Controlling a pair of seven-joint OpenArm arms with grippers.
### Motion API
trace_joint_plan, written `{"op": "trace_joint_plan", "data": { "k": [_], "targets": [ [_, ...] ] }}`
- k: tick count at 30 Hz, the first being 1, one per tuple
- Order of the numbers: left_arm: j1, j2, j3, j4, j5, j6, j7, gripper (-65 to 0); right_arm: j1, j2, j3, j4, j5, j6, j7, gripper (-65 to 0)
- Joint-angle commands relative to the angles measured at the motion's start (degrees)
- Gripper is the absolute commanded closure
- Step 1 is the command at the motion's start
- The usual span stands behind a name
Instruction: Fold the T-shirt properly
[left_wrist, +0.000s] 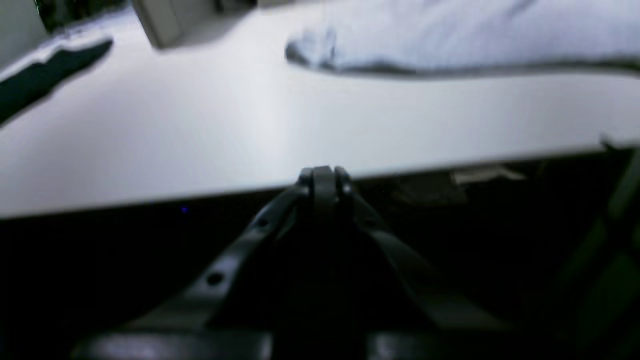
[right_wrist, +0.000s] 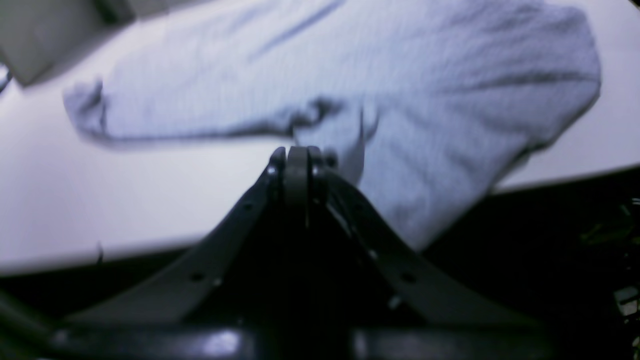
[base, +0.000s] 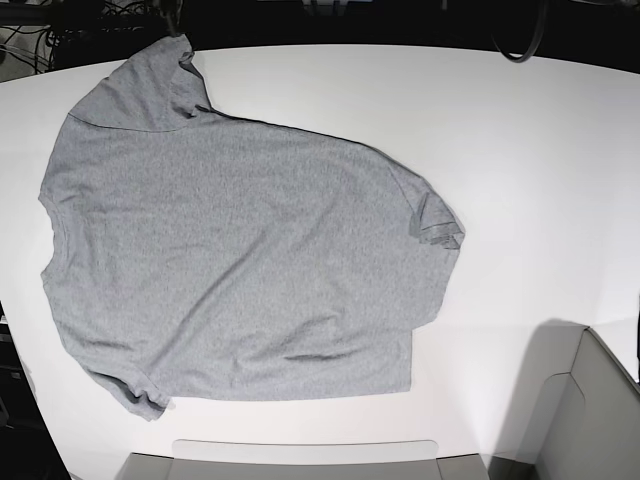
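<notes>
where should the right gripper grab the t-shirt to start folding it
Probably at the sleeve corner hanging over the table edge, on the right gripper's side. The T-shirt lies spread flat, so most of it offers nothing to pinch, but that overhanging corner is free of the table. Come in from off the table edge, jaws either side of the hem.

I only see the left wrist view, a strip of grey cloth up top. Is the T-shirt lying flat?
Observer: Mostly: base view shows the T-shirt spread open on the white table.
Operator: Any overhang?
Observer: Yes, the right wrist view shows a part draped over the table edge beside the right end effector.
Operator: Lettering visible?
Observer: None; the upward side is plain grey.
</notes>
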Motion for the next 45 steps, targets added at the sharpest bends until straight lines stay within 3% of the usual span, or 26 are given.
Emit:
{"op": "trace_joint_plan", "data": {
  "k": [1,8,14,16,19,21,25,38,41,45],
  "targets": [
    [2.1,-0.1,-0.2,1.6,0.0,0.4,-3.2,-0.7,-1.5,1.7,1.2,2.1,2.4,0.0,0.9,-5.9],
    [2.6,-0.1,-0.2,4.7,0.0,0.4,-3.2,-8.1,-5.5,4.9,7.9,14.0,21.4,0.0,-10.8,-20.5],
    [2.3,-0.1,-0.2,4.6,0.0,0.4,-3.2,-8.1,-6.1,5.3,11.2,15.0,33.1,0.7,-21.9,-23.2],
    [2.1,-0.1,-0.2,4.5,0.0,0.4,-3.2,-8.1,-6.0,5.3,12.0,15.0,37.4,4.0,-25.7,-23.2],
    [2.0,-0.1,-0.2,4.5,0.1,0.4,-3.1,-8.1,-5.2,5.5,13.2,15.0,45.3,11.7,-30.0,-23.2],
    [2.0,-0.1,-0.1,4.6,0.1,0.4,-3.1,-8.1,-4.3,5.5,14.4,15.0,48.5,14.7,-32.2,-23.1],
    [1.9,-0.1,-0.1,4.4,0.1,0.4,-3.1,-8.1,-1.4,4.9,19.1,14.9,49.8,15.3,-38.4,-23.1],
    [1.8,-0.1,-0.1,4.3,0.1,0.4,-3.1,-8.1,8.3,-5.4,36.0,10.4,49.6,15.9,-62.2,-23.1],
    [1.8,-0.1,0.0,4.6,0.1,0.4,-2.6,-8.1,10.1,-5.6,38.2,8.4,49.7,18.1,-68.8,-23.1],
    [1.8,-0.1,0.3,5.7,0.1,0.4,0.2,-8.1,12.8,-5.6,41.2,5.9,49.6,18.9,-73.3,-23.1]
  ]
}}
